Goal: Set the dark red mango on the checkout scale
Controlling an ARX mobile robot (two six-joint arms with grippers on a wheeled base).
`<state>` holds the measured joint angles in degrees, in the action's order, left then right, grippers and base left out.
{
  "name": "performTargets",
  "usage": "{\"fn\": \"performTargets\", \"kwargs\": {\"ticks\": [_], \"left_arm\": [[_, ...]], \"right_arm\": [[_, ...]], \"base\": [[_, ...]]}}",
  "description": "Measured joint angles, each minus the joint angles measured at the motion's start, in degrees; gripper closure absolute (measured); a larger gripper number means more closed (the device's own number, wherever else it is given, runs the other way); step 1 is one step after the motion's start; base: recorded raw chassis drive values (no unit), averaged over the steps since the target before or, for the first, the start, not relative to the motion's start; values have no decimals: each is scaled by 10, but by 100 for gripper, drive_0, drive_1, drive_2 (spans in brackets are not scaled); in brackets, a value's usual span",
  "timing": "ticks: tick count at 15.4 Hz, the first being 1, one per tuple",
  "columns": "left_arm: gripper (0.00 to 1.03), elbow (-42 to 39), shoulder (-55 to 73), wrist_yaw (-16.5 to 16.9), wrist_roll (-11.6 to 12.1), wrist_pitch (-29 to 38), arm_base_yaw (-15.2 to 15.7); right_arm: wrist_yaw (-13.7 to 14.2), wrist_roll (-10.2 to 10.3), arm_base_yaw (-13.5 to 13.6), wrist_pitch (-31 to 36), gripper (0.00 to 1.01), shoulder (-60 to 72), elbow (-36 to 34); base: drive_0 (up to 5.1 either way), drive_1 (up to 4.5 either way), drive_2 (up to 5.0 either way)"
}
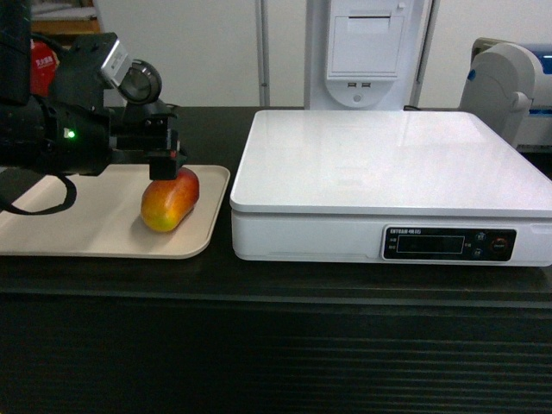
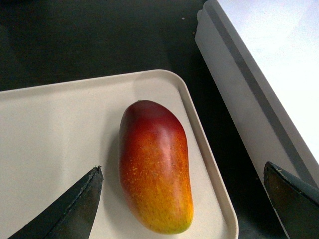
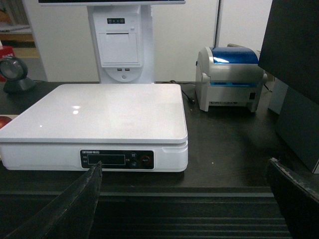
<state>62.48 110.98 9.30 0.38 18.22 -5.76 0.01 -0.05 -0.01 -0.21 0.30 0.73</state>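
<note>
Head view
- Dark red mango (image 1: 170, 200): left of centre, lying on the beige tray (image 1: 78, 226), red end toward the back, yellow end toward the camera.
- Left gripper (image 1: 164, 166): directly above the mango's red end; finger spread unclear from here.
- Scale (image 1: 388, 185): right half of frame, just beside the tray, platter bare, black display strip on its front.
- Checkout (image 1: 276, 345): dark top, ribbed front across the lower frame.

Left wrist view
- Left gripper (image 2: 184, 199): fingers spread wide, one tip at lower left, one at lower right, grasping nothing.
- Mango (image 2: 155, 167): centre, between the tips, touching neither.
- Tray (image 2: 55, 129): mango lies near its right rim.
- Scale (image 2: 259, 74): upper right.

Right wrist view
- Right gripper (image 3: 187, 199): fingers parted, nothing between them, low before the counter edge.
- Scale (image 3: 99, 119): centre left.
- Label printer (image 3: 232, 77): right of the scale, apart from it.
</note>
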Motion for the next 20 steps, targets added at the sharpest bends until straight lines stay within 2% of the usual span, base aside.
{"fn": "performTargets", "kwargs": {"ticks": [2,7,9,13,16,20], "left_arm": [[5,35,24,13,-7,-26,3],[5,141,94,11,-3,-114,8],[5,170,126,6,4,-137,12],[5,197,162,15,16,-175,16],[5,217,176,3,40,-198,16],[5,221,184,8,53,-198,14]], "right_arm": [[0,0,0,0,3,0,0],[0,0,0,0,3,0,0],[0,0,0,0,3,0,0],[0,0,0,0,3,0,0],[0,0,0,0,3,0,0],[0,0,0,0,3,0,0]], "base": [[0,0,0],[0,0,0],[0,0,0],[0,0,0],[0,0,0],[0,0,0]]}}
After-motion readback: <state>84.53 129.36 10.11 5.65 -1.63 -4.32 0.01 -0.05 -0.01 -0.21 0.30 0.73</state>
